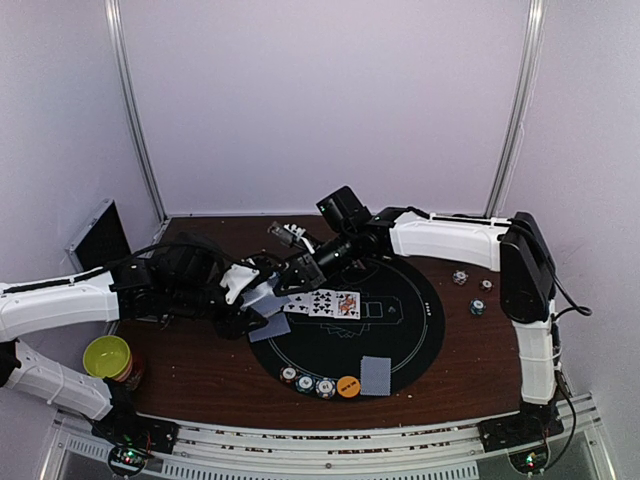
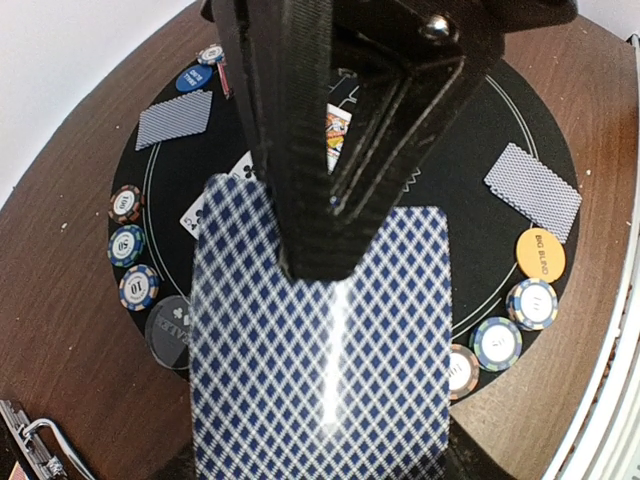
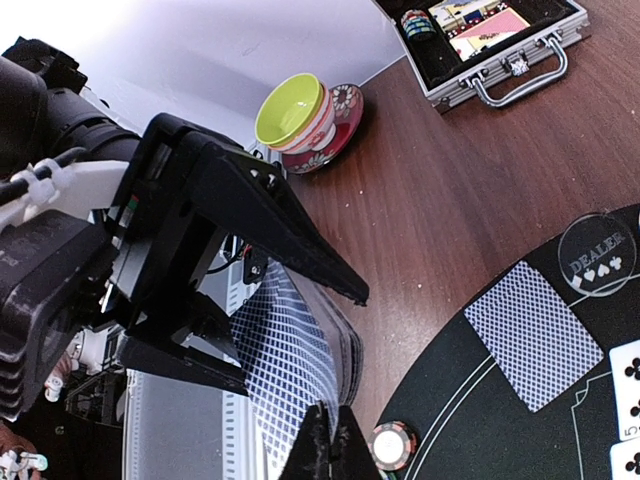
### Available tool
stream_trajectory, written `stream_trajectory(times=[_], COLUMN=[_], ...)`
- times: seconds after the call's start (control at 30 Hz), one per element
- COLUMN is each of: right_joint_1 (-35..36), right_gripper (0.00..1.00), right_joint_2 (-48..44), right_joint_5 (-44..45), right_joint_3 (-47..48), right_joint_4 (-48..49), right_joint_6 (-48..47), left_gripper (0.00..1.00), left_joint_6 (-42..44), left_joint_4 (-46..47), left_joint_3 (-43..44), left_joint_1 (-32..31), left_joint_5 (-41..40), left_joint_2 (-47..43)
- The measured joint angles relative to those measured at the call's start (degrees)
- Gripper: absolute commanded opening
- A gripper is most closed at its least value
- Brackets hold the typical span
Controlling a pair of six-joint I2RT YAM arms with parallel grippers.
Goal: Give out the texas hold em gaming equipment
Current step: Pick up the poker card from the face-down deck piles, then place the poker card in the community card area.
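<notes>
Left jaws clamped on a deck of blue-and-white diamond-backed playing cards (image 2: 320,380). The left gripper (image 1: 262,296) holds it above the left edge of the round black felt mat (image 1: 410,345), with one black finger (image 2: 305,170) on each side of the deck. Right jaws shut tight, tips together against the deck's edge. The right gripper (image 3: 325,447) touches the deck; cannot tell whether a single card is nipped between the tips.

Desk sweep, left to right:
- Yellow-green bowl (image 1: 107,355) at near left on the brown wooden desk (image 1: 200,385), off the mat.
- Open silver-edged case (image 3: 485,45) at far left, lid up.
- Clear round dealer button (image 3: 597,255) on the mat's left edge, with a face-down card (image 1: 270,327) just beside it.
- Row of face-up cards (image 1: 322,303) left of mat centre, just right of where the two grippers meet.
- Three striped round poker chips (image 1: 305,383) in a row on the mat's near edge, with the orange round button (image 1: 348,386) just right of them.
- Second face-down card (image 1: 375,375) comes next, right of the orange round button.
- Three loose chips (image 1: 478,307) on bare desk right of the mat, apart from one another.

Left wrist view adds the mat's far side:
- Blue round button (image 2: 195,78).
- Far face-down card (image 2: 175,118) near it.
- Far-edge chips (image 2: 127,245), three along the rim.
</notes>
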Motion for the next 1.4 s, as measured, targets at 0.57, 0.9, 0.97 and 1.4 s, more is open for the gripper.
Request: stream_trajectory(times=[0.57,0.9,0.97,1.4], right_joint_1=[-5.4,-12.9,-13.9,-15.0], right_gripper=[0.00,0.00,0.00,0.00], right_joint_2=[-2.9,-4.1,-4.1,-1.2], right_joint_5=[0.0,6.4,9.0,23.6], right_joint_3=[0.8,8.4,9.2,8.1], right_joint_4=[-8.0,-31.5,-37.4,-52.3], right_joint_6=[-5.1,-26.8,-32.4,-48.3], left_gripper=[0.59,0.59,0.59,0.59], left_joint_6=[0.0,0.0,0.0,0.0], left_joint_4=[1.4,1.4,1.4,1.4], left_joint_3=[0.0,0.0,0.0,0.0], left_joint_1=[0.0,0.0,0.0,0.0], left_joint_5=[0.0,0.1,0.1,0.0], left_joint_2=[0.0,0.0,0.0,0.1])
